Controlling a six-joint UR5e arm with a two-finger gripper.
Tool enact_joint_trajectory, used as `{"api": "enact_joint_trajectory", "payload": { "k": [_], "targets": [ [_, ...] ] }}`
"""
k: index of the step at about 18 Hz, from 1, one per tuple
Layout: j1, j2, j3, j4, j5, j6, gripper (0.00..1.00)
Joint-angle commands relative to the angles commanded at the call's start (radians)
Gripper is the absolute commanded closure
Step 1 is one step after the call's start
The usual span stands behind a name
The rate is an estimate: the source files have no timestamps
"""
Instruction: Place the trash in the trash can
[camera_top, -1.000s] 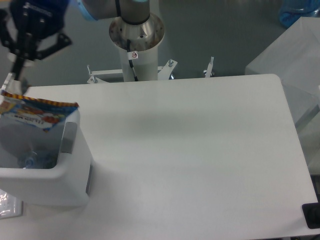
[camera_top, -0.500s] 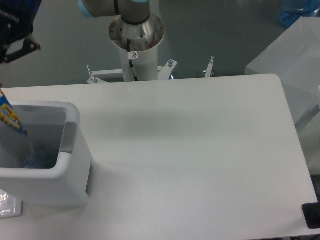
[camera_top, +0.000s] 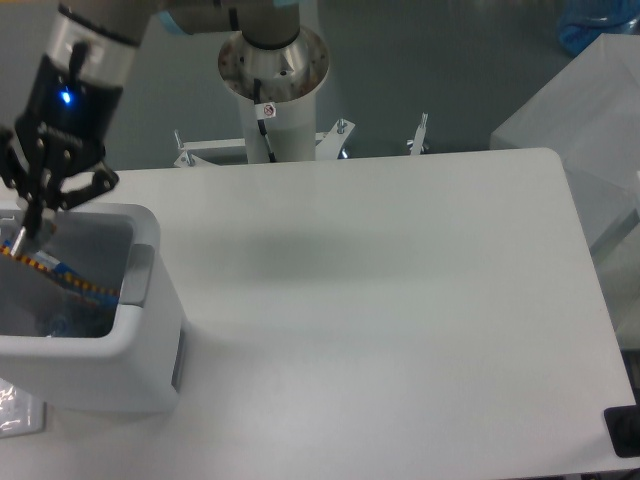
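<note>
Your end effector (camera_top: 30, 215) sits at the far left rim of the trash can (camera_top: 140, 330), fingers pointing down into the opening. The tips look pinched together on the upper corner of the snack wrapper (camera_top: 60, 275), though that corner is small and partly cut off by the frame edge, so treat the grip as probable, not certain.

The wrapper hangs slanted inside the can, its striped edge running down toward the inner right wall. Most of it is below the rim. Something pale blue and clear shows at the bottom of the can, likely the bottle (camera_top: 60, 322) with its cap, but it is blurred through the plastic.

Step in hand, as I read it: dropping the second piece. Bottle looks done; the wrapper is in position but not let go.

Next move: open the fingers and let the wrapper fall. It is light and flat, so it may cling to a pad or catch on the rim; check it drops clear before you lift. Then pull straight up, clear of the rim, since the can could shift on the counter (camera_top: 380, 300) if nudged.
</note>
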Motion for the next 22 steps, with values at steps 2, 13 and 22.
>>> {"api": "enact_joint_trajectory", "payload": {
  "k": [2,13,22],
  "targets": [
    [0.002,-0.012,-0.002,0.000,0.002,0.006,1.00],
    [-0.012,-0.040,0.029,0.002,0.037,0.054,0.31],
    [0.165,-0.005,0.043,0.000,0.058,0.446,0.00]
  ]
}}
